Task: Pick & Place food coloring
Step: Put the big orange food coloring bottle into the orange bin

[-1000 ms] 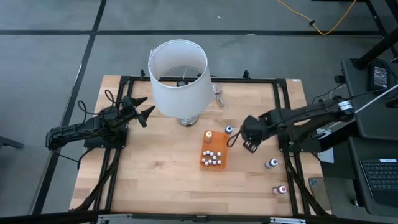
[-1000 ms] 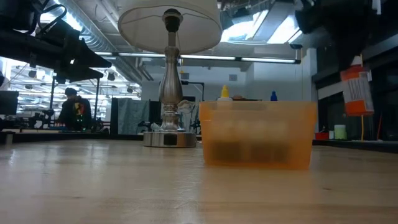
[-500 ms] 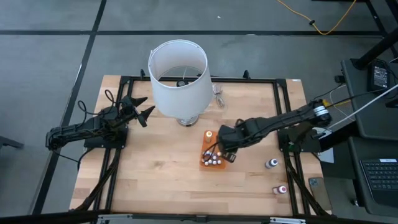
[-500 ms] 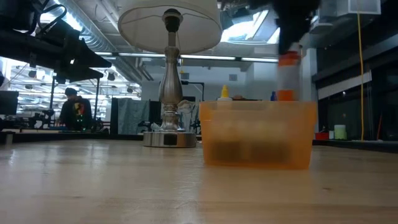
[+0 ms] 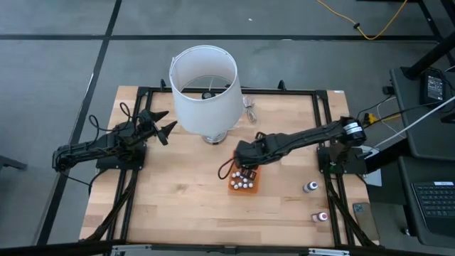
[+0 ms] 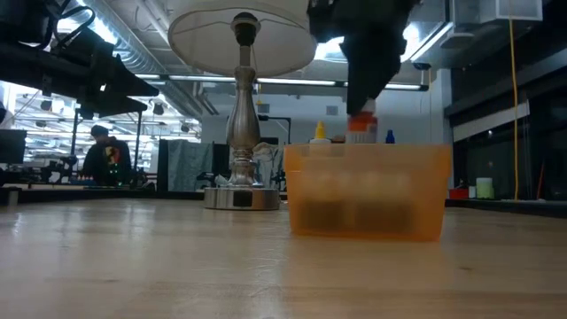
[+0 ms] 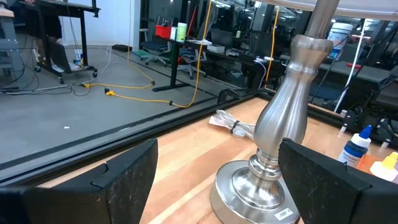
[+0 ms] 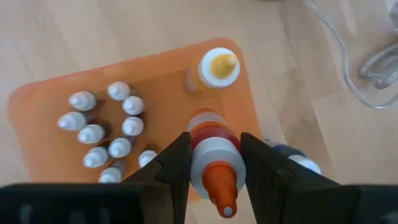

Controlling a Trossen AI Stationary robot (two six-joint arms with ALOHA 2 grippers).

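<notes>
Food coloring, a small plastic bottle with an orange-red body and orange nozzle cap (image 8: 211, 155), sits clenched between my right gripper's (image 8: 213, 163) two dark fingers

High view: my right arm stretches across the wooden table (image 5: 170, 206) and my right gripper (image 5: 245, 158) hangs over the far end of the orange translucent rectangular tray (image 5: 243, 182), which holds a cluster of tiny white-capped bottles (image 5: 242, 182). Two more small bottles, one dark-capped (image 5: 310, 187) and one pink-red (image 5: 322, 216), stand on the table well apart from the tray. My left gripper (image 5: 158, 122) waits near the big white lampshade (image 5: 205, 87), fingers spread, holding nothing

Low view: the held bottle (image 6: 361, 128) hangs just above the tray's rim (image 6: 368, 190), not yet down inside

Left wrist view: the silver lamp base (image 7: 273, 168) and, off beside it, a blue-capped bottle (image 7: 356, 147)

Right wrist view: below the held bottle lies bare tray floor, between a yellow-capped bottle (image 8: 217, 67) and the white-capped cluster (image 8: 106, 127)

What could go wrong, I judge: the free spot is tight, so a drifting descent could knock the yellow-capped bottle or topple the white ones. Letting go while the bottle hangs tilted or too high could tip it over, or the base could catch the tray's wall
</notes>
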